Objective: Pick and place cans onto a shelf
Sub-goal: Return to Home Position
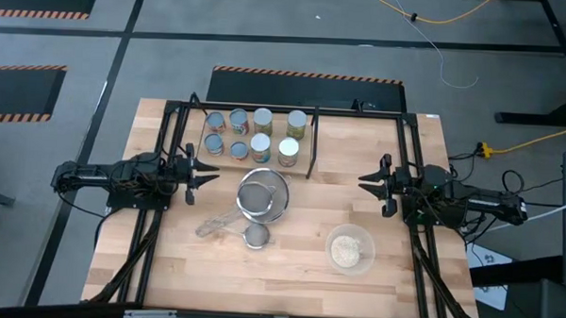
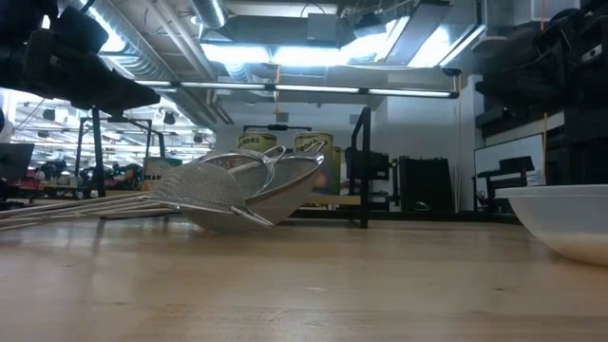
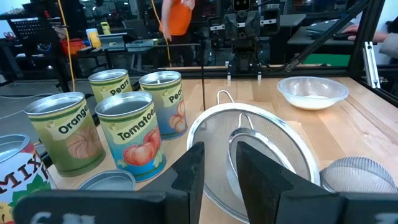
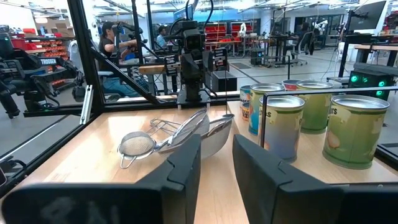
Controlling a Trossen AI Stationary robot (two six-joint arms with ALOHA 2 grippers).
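metal cans on the black shelf

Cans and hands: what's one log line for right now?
cans: on shelf | left hand: open, empty | right hand: open, empty

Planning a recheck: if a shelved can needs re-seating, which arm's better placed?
Left, likely. The left gripper sits beside the shelf and the cans; the right gripper is farther off, beyond the shelf's upright end loop.
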